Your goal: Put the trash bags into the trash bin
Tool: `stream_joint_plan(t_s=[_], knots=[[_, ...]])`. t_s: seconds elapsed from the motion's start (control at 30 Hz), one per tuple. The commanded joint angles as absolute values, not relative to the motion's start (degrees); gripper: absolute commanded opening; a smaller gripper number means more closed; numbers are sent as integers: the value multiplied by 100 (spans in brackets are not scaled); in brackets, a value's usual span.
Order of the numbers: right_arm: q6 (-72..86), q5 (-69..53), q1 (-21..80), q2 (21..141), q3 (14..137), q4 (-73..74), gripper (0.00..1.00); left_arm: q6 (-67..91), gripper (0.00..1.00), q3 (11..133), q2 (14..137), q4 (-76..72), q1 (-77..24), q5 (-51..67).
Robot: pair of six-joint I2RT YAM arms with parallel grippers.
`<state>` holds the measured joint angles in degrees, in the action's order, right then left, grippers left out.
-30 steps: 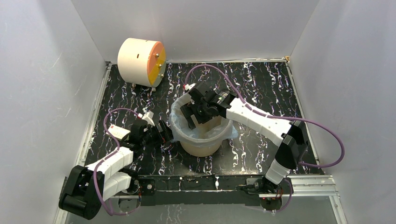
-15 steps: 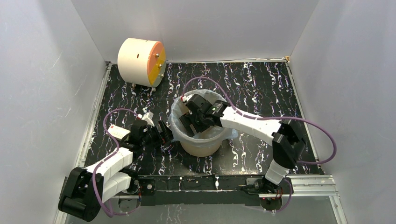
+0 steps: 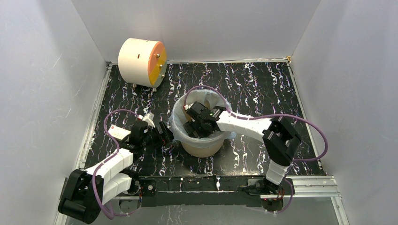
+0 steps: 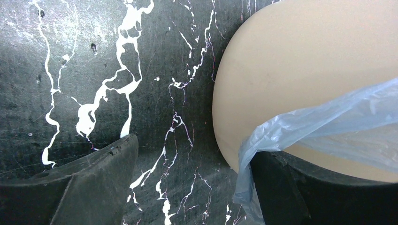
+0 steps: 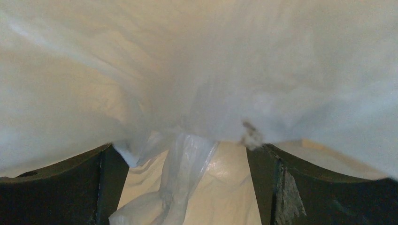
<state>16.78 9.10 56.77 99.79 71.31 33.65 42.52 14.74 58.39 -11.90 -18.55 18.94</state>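
The tan trash bin (image 3: 202, 148) stands mid-table, lined by the pale blue trash bag (image 3: 177, 123), whose hem is folded out over the rim. My right gripper (image 3: 194, 126) reaches down inside the bin; in its wrist view it (image 5: 187, 190) is open, with a loose fold of the bag (image 5: 187, 159) hanging between the fingers and plastic pressed close around. My left gripper (image 3: 165, 133) sits low on the table against the bin's left wall (image 4: 305, 70). It (image 4: 192, 187) is open, and the bag's hem (image 4: 281, 129) drapes over its right finger (image 4: 300, 192).
A cream drum with an orange face (image 3: 141, 56) lies at the back left corner. White walls close in the black marbled table (image 3: 263, 84) on three sides. Purple cables loop off both arms near the bin.
My right gripper has sunk deeper into the bin, and its arm has folded in toward it. The left arm has barely moved; its jaws narrowed slightly.
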Motion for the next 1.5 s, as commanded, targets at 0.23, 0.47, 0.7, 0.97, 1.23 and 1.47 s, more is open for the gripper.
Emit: stream_joint_plan(t_s=[0.23, 0.47, 0.7, 0.97, 1.23, 1.47], knots=[[1618, 639, 5684, 9291, 7463, 3594, 96, 4153, 83, 1623, 5792, -1115, -1855, 1960], [1766, 303, 5681, 10045, 7435, 3443, 81, 4159, 82, 1629, 5801, -1106, -1855, 1943], [1749, 488, 5684, 10704, 7481, 3614, 78, 4205, 81, 1586, 5801, -1131, -1854, 1957], [1665, 714, 5685, 10406, 7541, 3785, 81, 4202, 81, 1670, 5785, -1099, -1859, 1963], [1687, 885, 5679, 9662, 7667, 3942, 85, 4263, 82, 1754, 5813, -1185, -1857, 1997], [1693, 843, 5682, 9337, 7672, 3843, 87, 4163, 84, 1904, 5860, -1081, -1859, 2022]])
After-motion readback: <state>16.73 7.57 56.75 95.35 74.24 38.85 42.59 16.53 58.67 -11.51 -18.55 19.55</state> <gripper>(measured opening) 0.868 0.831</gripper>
